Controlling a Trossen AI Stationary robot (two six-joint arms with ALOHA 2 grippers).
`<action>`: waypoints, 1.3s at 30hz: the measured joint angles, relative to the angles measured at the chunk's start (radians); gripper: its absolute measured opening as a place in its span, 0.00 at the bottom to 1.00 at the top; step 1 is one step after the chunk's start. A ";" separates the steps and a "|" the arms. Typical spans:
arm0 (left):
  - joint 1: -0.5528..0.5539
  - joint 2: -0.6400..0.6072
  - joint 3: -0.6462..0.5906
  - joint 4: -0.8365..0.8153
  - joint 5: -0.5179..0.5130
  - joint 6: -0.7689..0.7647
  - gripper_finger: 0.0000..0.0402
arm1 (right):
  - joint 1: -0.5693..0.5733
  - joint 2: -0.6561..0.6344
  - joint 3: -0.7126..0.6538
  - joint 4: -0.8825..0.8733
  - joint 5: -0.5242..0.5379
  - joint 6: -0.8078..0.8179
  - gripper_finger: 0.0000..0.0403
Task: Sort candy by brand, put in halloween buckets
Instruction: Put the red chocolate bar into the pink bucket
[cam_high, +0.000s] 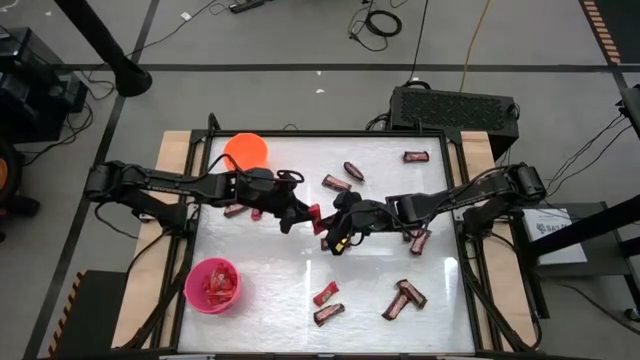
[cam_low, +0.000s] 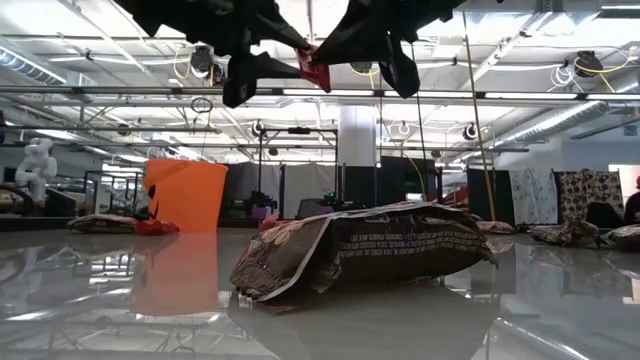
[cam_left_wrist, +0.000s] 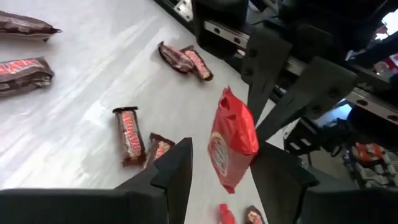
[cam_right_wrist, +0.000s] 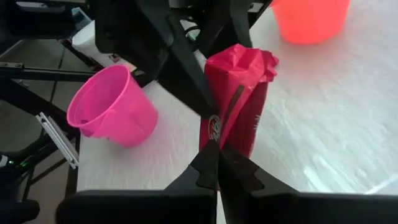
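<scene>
A bright red candy bar hangs in the air over the table's middle, between my two grippers. My right gripper is shut on it and comes in from the table's right. My left gripper is open and reaches in from the left, one finger on each side of the red bar. Whether a left finger touches it, I cannot tell. The orange bucket stands at the far left. The pink bucket stands near left with red candy inside. My right gripper pinches the red bar between its two fingers at the end nearest it, coming from the table's right. The bar is lifted clear of the table, and its crimped free end points away toward my left gripper.
Dark brown bars lie scattered on the white table: far right, far middle, by the right arm, near right, and under the left arm. One brown bar lies close to the low camera.
</scene>
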 joint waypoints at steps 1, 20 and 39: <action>0.000 0.000 0.000 0.003 -0.002 0.007 0.40 | 0.000 0.000 0.000 0.000 0.000 0.000 0.00; 0.000 0.000 0.000 0.073 0.008 0.044 0.20 | 0.000 0.000 0.000 0.000 -0.015 -0.008 0.00; -0.003 -0.070 0.000 -0.086 0.109 0.043 0.09 | -0.002 -0.025 0.001 -0.008 -0.007 -0.216 0.27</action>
